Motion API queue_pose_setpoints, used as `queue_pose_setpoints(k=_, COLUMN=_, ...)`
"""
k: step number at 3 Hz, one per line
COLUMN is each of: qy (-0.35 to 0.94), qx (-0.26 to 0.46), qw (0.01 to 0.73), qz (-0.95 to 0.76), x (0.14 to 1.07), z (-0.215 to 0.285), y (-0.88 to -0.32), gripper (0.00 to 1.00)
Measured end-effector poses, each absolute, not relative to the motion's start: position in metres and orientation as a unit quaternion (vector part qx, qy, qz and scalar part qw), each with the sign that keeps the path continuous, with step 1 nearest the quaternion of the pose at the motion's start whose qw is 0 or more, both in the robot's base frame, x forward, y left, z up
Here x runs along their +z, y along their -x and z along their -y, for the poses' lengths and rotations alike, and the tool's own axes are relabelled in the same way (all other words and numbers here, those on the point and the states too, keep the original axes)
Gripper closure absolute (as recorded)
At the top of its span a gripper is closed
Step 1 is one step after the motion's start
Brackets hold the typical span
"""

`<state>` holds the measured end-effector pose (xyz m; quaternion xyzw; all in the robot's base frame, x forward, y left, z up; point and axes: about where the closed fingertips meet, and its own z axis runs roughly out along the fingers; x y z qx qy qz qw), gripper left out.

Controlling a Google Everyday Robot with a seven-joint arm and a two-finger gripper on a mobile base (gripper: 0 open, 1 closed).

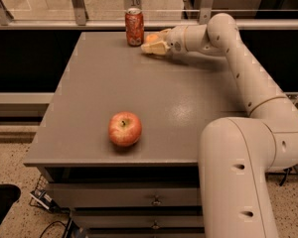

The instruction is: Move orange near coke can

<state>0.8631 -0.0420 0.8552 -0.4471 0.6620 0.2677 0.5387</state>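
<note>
Gripper point(152, 44) apparently holds orange point(152, 37) beside coke can point(134, 27).

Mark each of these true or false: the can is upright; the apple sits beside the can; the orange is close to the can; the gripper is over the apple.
1. The can stands upright at the far end of the table. True.
2. The apple sits beside the can. False: it lies near the front edge, far from the can.
3. The orange is close to the can. True; it is at the tip of the gripper.
4. The gripper is over the apple. False: it is at the far end, next to the can.
</note>
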Motion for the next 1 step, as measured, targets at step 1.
queue_pose_setpoints(k=1, qy=0.448, qx=0.270, qw=0.537, qz=-0.662, x=0.8534, z=0.0382, y=-0.8633, gripper=0.00)
